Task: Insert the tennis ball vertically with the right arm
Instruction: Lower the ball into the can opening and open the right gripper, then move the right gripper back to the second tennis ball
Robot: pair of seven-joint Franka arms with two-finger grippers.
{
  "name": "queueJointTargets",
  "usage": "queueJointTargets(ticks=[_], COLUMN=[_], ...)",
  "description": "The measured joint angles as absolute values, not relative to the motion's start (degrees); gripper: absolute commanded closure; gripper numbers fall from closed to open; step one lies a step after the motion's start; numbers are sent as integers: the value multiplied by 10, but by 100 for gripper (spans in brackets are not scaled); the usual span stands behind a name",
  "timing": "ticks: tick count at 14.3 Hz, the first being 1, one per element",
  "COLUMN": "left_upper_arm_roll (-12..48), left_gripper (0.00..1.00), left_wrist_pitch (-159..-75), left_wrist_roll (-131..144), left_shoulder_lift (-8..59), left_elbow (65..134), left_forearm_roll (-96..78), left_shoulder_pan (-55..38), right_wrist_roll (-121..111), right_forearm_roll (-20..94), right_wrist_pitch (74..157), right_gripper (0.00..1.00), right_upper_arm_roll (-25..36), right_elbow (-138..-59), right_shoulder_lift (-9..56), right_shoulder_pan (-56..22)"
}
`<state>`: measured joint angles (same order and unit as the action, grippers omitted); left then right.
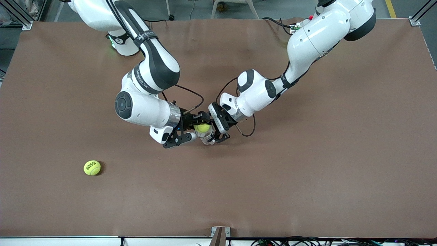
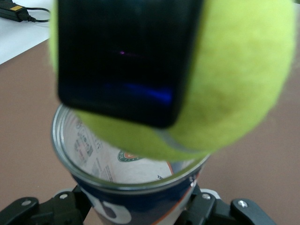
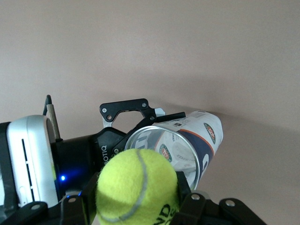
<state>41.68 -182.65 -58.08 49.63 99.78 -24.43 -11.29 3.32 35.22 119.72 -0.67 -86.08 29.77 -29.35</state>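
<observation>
Nearest the front cam: a spare tennis ball (image 1: 92, 167), loose on the brown table (image 1: 307, 191) toward the right arm's end, well apart from both arms. Not needed for this step, by the look of it.

Mid-table, the left gripper (image 2: 136, 213) is clamped round the body of a clear ball can (image 3: 192, 140), keeping it about upright w/ the open mouth up. Prob. so the ball can go straight down and the can won't tip or slide when pushed.

The right gripper (image 1: 199, 127) is over that mouth, fingers pinched on opposite sides of the tennis ball (image 3: 136, 187); one black pad (image 2: 124, 61) covers much of it in the left wrist view. The side grip leaves the ball's underside free to enter.

The ball's underside sits at the rim, not yet down inside. Judgement: insertion just starting. The fit looks snug, so the ball needs centring over the rim before release; off-centre it could catch the rim and roll off.
</observation>
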Motion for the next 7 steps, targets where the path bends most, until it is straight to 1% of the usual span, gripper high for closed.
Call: queueJointTargets(ticks=[1, 7], left_upper_arm_roll=[417, 418], left_gripper=[22, 22], left_wrist_pitch=[-1827, -1827], left_wrist_roll=[-581, -581], left_shoulder_lift=[496, 496], left_elbow=[998, 998], left_forearm_roll=[-244, -244], left_shoulder_pan=[-113, -113], right_wrist_roll=[33, 33], right_forearm_roll=[352, 352], right_wrist_pitch=[1197, 1202], right_gripper=[0, 0], right_upper_arm_roll=[-6, -3], right_elbow=[-861, -857], right_shoulder_lift=[298, 299], right_shoulder_pan=[-293, -293])
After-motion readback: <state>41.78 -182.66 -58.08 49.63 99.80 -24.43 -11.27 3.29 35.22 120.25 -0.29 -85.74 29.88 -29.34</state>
